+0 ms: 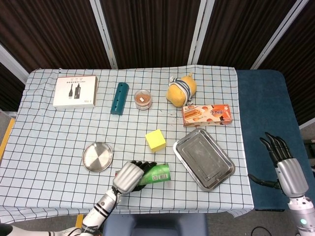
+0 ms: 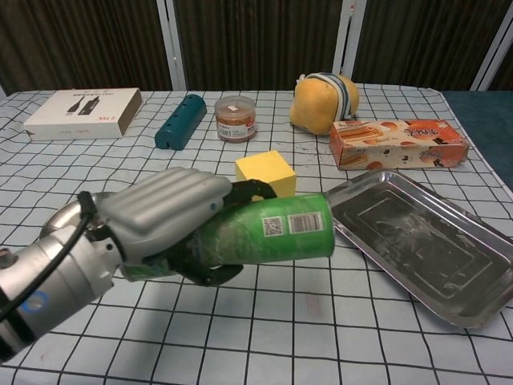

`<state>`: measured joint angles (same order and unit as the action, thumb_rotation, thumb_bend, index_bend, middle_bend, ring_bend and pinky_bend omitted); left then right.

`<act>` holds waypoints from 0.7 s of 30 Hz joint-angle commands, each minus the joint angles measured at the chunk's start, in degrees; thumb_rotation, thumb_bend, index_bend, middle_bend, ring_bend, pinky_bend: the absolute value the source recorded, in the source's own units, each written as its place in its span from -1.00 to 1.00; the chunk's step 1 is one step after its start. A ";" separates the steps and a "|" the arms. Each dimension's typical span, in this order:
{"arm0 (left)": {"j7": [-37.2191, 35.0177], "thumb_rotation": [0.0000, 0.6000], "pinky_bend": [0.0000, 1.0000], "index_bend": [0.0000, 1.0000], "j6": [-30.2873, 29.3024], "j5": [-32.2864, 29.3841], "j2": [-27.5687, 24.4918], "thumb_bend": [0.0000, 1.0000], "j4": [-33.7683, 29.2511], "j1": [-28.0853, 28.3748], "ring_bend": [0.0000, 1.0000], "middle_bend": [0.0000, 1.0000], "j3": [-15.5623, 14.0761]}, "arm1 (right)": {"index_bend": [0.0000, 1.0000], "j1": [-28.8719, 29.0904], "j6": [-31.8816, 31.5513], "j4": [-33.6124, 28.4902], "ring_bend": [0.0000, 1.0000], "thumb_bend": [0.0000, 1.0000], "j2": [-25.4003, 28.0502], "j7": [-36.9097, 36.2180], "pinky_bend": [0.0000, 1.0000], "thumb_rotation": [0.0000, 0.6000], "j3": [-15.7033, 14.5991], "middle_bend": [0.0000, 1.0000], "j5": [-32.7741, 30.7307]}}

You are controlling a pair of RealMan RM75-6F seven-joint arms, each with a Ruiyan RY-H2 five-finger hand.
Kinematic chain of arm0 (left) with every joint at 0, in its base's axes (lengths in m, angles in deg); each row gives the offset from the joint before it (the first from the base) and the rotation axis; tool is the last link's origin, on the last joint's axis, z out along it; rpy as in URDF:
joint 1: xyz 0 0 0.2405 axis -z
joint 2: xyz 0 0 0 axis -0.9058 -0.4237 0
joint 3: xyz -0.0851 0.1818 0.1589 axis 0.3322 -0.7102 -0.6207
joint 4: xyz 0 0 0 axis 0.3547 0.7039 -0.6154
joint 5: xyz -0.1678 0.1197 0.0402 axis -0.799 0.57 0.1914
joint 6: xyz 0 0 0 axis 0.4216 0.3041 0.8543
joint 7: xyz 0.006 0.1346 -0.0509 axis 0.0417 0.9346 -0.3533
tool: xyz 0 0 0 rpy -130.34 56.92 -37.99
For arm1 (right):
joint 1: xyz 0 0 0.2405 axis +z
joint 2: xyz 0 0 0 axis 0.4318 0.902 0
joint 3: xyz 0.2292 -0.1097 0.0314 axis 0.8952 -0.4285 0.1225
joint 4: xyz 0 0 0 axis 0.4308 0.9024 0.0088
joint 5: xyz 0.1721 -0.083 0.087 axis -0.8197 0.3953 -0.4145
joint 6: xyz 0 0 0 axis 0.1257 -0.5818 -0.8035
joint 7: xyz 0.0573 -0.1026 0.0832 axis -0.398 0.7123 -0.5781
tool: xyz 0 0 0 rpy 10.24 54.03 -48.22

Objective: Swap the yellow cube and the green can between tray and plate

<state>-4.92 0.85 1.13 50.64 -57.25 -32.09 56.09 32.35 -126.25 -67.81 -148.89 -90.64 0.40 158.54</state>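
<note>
L hand (image 1: pixel 129 177) wraps green can (image 1: pixel 154 174) sideways, fingers curled round the body, thumb side hidden under it. Can lies horizontal in the grip, low centre of head view, between plate (image 1: pixel 97 156) at lower left and tray (image 1: pixel 204 158) at centre right; looks lifted off the cloth, tho chest view can't settle that. Sideways hold prob. because the can was taken lying down; would go into tray on its side unless turned.

Plate bare, so the can's slot is vacated. Tray also bare. Yellow cube (image 1: pixel 155 140) sits on tablecloth (image 1: pixel 44 132) just left of tray, w/ a gap, on neither dish; judged parked there to free the tray for the can. Cube to plate not yet done.

R hand (image 1: pixel 283 162) at far right edge, off the table, over blue surface, fingers spread and straight, holding nothing. Idle, prob. waiting its turn.

Can's free end points toward tray: short carry left, judged.
</note>
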 commanded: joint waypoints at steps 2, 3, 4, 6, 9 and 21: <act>3.19 1.00 0.35 -0.32 2.33 -2.65 4.22 -0.06 2.42 2.58 0.10 0.03 2.17 | -1.00 0.21 0.58 0.04 -1.00 -0.90 0.63 -0.91 -0.89 1.00 -0.27 -1.00 0.25; 3.79 1.00 0.35 -0.32 2.69 -3.32 4.98 -0.06 2.76 3.03 0.10 0.03 2.59 | -1.00 0.24 0.68 -0.01 -1.00 -0.90 0.83 -1.29 -0.89 1.00 -0.28 -1.00 0.23; 4.19 1.00 0.35 -0.32 2.96 -3.74 5.44 -0.06 2.94 3.40 0.10 0.03 2.92 | -1.00 0.24 0.68 -0.04 -1.00 -0.90 0.93 -1.51 -0.89 1.00 -0.25 -1.00 0.20; 5.14 1.00 0.35 -0.32 3.25 -4.24 6.34 -0.06 3.75 4.22 0.10 0.03 3.59 | -1.00 0.23 0.65 -0.02 -1.00 -0.90 1.09 -1.86 -0.89 1.00 -0.20 -1.00 0.20; 6.86 1.00 0.33 -0.35 3.27 -4.43 7.16 -0.08 5.48 5.22 0.04 -0.05 4.11 | -1.00 0.18 0.61 -0.04 -1.00 -0.90 1.42 -2.48 -0.89 1.00 -0.37 -1.00 0.49; 12.69 1.00 -0.16 -0.99 4.60 -10.68 4.58 -0.18 4.63 5.72 -0.66 -0.77 3.08 | -1.00 0.33 1.35 -0.20 -1.00 -0.90 1.83 -2.82 -0.89 1.00 -0.55 -1.00 0.69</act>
<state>6.33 4.94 -8.04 56.05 -51.76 -26.47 59.39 32.66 -124.94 -67.97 -147.09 -93.50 -0.12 159.21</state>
